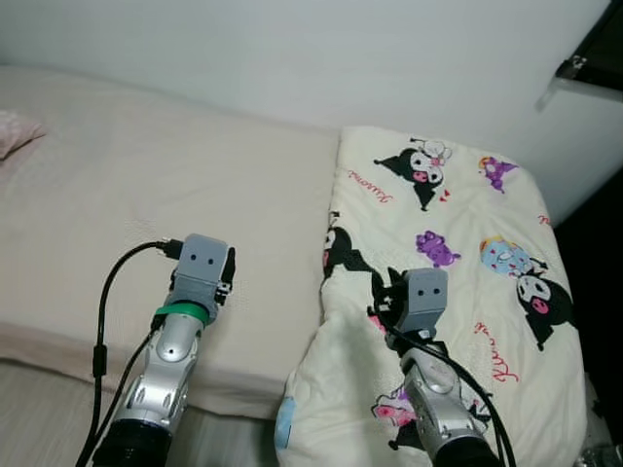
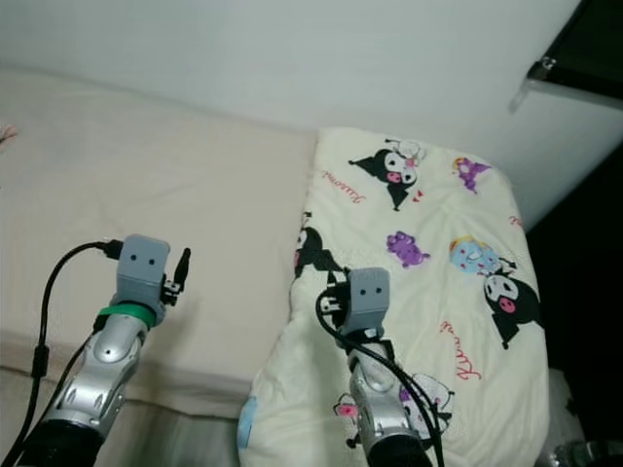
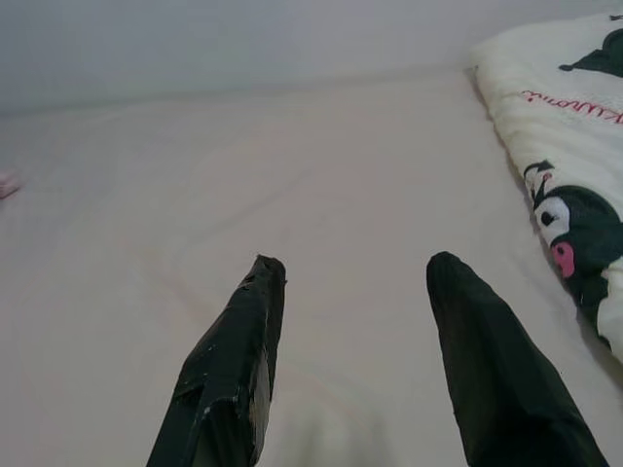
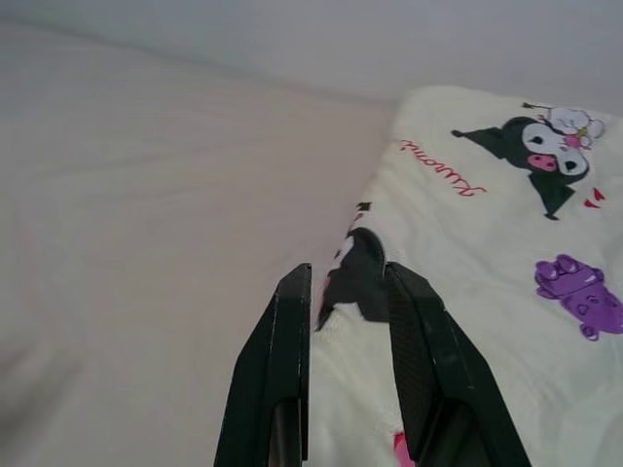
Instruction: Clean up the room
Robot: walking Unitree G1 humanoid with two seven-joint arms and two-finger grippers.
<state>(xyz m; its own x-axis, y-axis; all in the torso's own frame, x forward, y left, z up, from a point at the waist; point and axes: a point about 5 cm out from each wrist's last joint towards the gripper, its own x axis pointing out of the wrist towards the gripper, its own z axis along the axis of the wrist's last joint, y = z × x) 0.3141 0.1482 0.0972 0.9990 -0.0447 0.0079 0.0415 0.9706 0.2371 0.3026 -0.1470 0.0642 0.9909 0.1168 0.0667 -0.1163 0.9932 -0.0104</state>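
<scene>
Right gripper (image 4: 346, 292) hangs above the near left edge of the blanket (image 1: 458, 243), its fingers apart with nothing between them; left gripper (image 3: 355, 282) hangs over bare sheet near the bed's (image 1: 146, 185) front edge, its fingers spread with nothing between them; the blanket, cream with cartoon prints, covers the bed's right end and droops over the front edge; open sheet runs left to a pink pillow (image 1: 15, 131) at the far left corner; a white wall (image 1: 292, 49) lies beyond.
</scene>
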